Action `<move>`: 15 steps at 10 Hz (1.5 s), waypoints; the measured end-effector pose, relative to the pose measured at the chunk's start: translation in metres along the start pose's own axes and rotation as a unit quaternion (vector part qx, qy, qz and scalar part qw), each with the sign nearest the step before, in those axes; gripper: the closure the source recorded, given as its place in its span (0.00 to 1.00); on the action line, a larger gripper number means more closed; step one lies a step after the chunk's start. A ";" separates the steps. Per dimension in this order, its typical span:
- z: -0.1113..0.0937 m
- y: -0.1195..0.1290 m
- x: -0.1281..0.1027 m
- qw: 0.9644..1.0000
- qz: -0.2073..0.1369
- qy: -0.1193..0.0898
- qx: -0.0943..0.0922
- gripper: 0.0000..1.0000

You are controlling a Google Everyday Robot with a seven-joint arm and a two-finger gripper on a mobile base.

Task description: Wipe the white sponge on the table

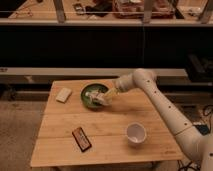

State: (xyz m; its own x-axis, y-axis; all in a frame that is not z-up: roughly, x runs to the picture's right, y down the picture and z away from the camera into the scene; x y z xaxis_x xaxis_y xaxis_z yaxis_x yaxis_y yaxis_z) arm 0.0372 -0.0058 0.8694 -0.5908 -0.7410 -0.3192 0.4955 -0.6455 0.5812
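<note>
The hand sits low over the green bowl, its tip blending with pale stuff inside, so whether it is wide, narrow or gripping anything cannot be told. The white sponge lies flat on the desk, beyond the bowl from the hand and apart from both. Nearer the camera than the hand stand a white cup and a dark packet. The arm runs out of frame at the lower corner.
</note>
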 end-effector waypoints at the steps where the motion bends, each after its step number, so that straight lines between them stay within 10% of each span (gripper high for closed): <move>1: 0.000 0.000 0.000 1.000 0.000 0.000 0.000 0.20; 12: -0.001 0.000 0.001 1.000 -0.001 0.000 0.001 0.20; 15: -0.011 -0.024 0.040 0.997 -0.073 0.004 0.030 0.20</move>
State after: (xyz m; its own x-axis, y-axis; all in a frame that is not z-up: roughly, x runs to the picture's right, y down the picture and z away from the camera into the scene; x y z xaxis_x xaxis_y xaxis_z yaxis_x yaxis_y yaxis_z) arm 0.0089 -0.0220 0.8345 -0.6483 -0.6413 -0.4103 0.3649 -0.7347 0.5719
